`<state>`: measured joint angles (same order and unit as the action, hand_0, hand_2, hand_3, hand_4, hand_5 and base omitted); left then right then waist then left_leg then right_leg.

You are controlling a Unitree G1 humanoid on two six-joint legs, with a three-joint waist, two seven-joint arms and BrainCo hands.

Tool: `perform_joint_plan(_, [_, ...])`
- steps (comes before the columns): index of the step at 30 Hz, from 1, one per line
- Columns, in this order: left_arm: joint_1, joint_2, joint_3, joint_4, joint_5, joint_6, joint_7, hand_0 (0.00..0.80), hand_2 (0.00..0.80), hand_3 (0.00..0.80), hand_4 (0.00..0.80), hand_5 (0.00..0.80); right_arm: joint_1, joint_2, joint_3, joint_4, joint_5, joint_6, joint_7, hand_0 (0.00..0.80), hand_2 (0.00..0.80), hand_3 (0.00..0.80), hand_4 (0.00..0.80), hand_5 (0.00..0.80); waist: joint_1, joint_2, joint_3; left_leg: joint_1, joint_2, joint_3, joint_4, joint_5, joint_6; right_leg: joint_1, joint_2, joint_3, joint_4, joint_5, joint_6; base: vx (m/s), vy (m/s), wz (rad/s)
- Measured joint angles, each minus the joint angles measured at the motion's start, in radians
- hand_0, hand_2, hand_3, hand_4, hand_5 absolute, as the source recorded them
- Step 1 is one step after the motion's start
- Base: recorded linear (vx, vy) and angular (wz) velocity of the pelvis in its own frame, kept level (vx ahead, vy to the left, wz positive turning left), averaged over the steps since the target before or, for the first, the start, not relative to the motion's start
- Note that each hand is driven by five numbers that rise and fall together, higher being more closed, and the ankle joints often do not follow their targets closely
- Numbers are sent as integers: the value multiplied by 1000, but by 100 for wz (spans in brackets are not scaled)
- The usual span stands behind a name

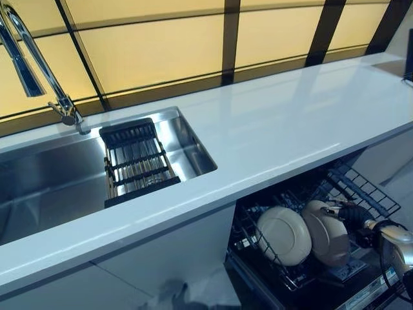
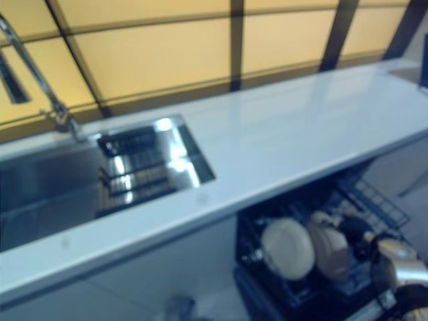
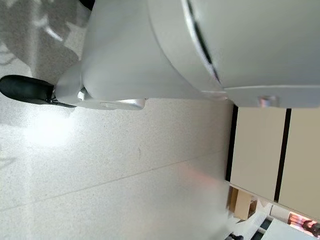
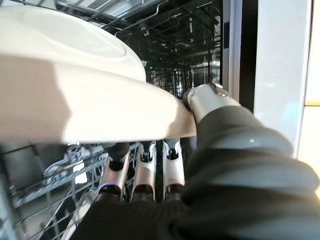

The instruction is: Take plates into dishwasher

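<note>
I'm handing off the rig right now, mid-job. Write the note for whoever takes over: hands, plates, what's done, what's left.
Right robot hand: shut on the tan plate, thumb on one face and fingers under the other, down in the dishwasher rack.
Left robot hand: not in view; its wrist camera shows floor, cabinets and part of the robot itself.
White plate: already standing on edge in the rack, beside the tan one.
Sink and counter: no plates showing.
Left to do: seat the tan plate between the tines, release, withdraw the right robot hand.

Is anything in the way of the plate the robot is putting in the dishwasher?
Nothing visible blocks it. The right hand grips the plate over the dishwasher rack. Another plate stands upright beside it, on its own spot.
</note>
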<state>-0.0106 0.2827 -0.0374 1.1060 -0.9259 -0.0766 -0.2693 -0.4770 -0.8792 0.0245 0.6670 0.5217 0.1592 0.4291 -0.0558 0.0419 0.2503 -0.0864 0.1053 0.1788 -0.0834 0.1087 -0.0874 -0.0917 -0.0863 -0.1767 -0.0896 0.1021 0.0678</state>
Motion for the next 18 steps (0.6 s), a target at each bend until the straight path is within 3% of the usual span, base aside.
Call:
perform_joint_plan(10, [-40,15,-1,-26,-14,0,0,0,0,0,0,0,-51,-30,71,-1,-118,-2,0,800,800,800,800,800,2,14,82,-18,0,-4,0,1,0,-17,0,-4,4,5,-6,-49,-44,1])
perform_joint_plan(18, [-48,24,-1,-29,-38,-4,-10,0,0,0,0,0,-112,-100,111,-6,-273,-6,1,800,800,800,800,800,2,20,102,-31,-1,-4,0,2,-1,-29,0,-5,4,5,-6,-35,-9,0])
